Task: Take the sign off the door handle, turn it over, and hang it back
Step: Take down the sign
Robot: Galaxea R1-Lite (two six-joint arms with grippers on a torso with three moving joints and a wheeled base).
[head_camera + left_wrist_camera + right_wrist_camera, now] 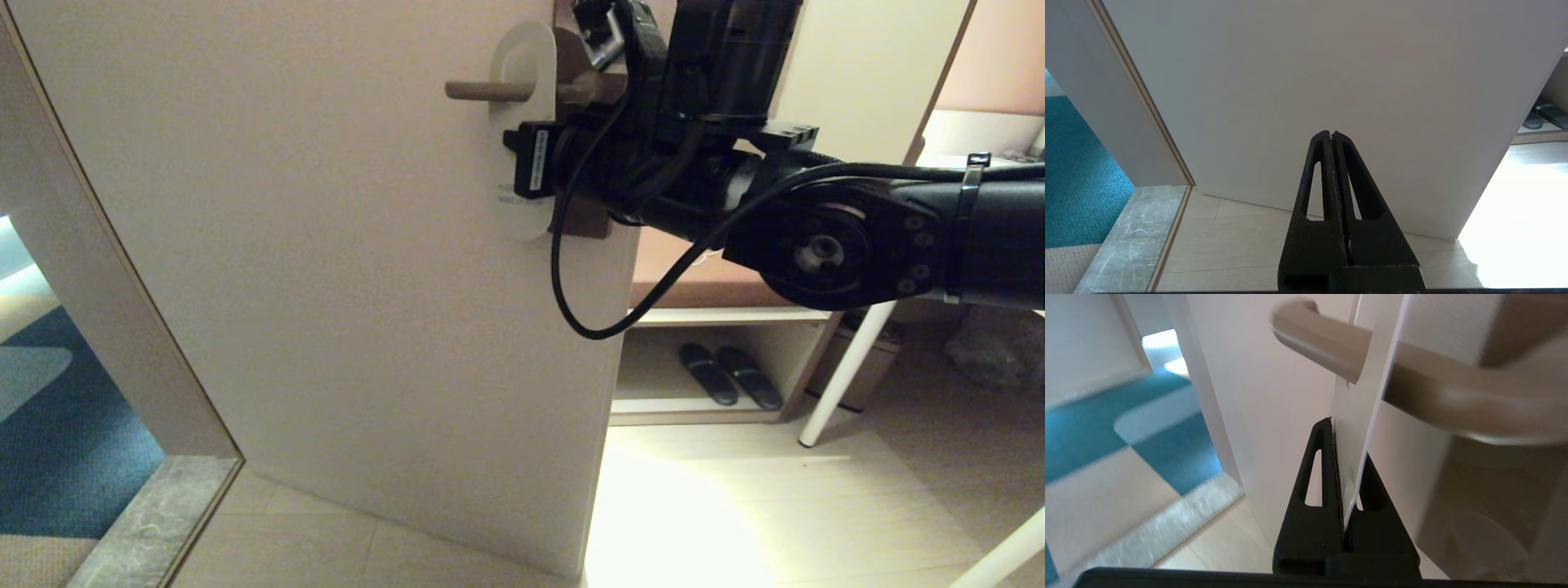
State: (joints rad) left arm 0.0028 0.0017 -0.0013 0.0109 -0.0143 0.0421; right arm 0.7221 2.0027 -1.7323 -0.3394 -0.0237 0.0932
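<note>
The sign (pixel 523 122) hangs by its large hole on the door handle (pixel 478 91), white side facing me, close to the bronze backplate (pixel 584 222). My right gripper (pixel 518 161) reaches in from the right and is shut on the sign's lower half. In the right wrist view the sign (pixel 1349 449) runs edge-on between the black fingers (pixel 1323 477) of the gripper (pixel 1346 440), with the handle (pixel 1323 339) passing through it just beyond them. My left gripper (pixel 1331 134) is shut and empty, low down, pointing at the bare door (pixel 1331 61).
The door (pixel 343 245) stands open. Left of it are the frame, a marble threshold (pixel 155 514) and teal carpet (pixel 73 441). Right of it are a low shelf with dark slippers (pixel 727 374) and white table legs (pixel 849 367).
</note>
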